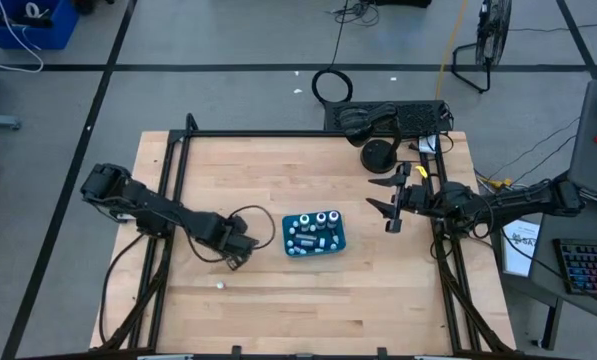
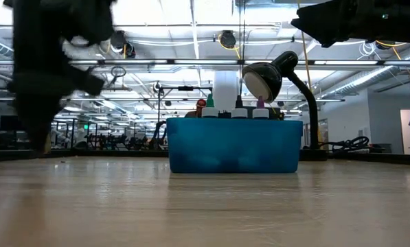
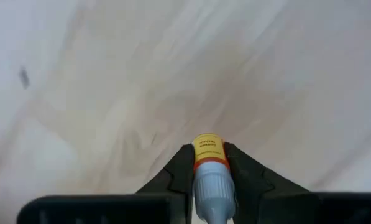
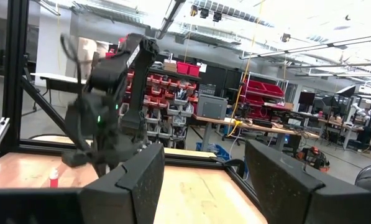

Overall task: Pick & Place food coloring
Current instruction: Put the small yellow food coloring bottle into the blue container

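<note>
The left gripper (image 3: 209,163) is clamped on one food coloring bottle (image 3: 209,171) (yellow-orange label, grey cap) low over the table (image 1: 308,300), left of the teal box (image 1: 316,246) holding other bottles, probably its destination, while the right gripper (image 1: 391,198) waits open far right.

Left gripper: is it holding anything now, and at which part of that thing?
Yes. The left gripper is shut on a small food coloring bottle, its fingers pressing both sides of the orange-labelled body near the base, cap end toward the wrist.
</note>
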Motion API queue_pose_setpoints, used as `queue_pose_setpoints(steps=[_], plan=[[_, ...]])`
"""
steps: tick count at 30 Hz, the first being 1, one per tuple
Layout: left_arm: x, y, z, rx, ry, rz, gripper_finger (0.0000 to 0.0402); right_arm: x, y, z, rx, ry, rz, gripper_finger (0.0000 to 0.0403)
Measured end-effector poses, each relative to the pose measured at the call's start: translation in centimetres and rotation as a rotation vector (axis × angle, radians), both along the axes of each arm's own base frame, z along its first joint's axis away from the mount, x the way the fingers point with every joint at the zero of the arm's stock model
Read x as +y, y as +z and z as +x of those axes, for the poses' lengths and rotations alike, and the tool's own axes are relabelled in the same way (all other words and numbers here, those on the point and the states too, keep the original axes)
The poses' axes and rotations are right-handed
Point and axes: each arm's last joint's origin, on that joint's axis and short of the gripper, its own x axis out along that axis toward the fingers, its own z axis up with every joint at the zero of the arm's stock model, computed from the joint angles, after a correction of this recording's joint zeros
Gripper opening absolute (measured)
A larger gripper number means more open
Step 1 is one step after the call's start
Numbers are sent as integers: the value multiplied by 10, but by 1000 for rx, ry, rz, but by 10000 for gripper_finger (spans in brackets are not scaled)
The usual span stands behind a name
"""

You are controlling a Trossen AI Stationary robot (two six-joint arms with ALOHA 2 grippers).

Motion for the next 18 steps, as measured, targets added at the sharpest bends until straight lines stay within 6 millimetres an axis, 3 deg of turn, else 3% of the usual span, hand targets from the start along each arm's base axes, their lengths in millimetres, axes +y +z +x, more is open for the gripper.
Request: queue_pose_setpoints(steps=[3,8,11,14,18], plan=[[0,31,21,-127,-116,46,65,0,0,0,0,0,0,212],[0,105,64,-435,-326,113,65,0,0,0,0,0,0,212],[7,139,91,-555,-426,124,65,0,-1,0,5,0,0,212],[19,143,118,-480,-486,135,65,0,-2,0,17,0,0,212],[28,121,161,-373,-603,86,65,0,-3,1,27,0,0,212]])
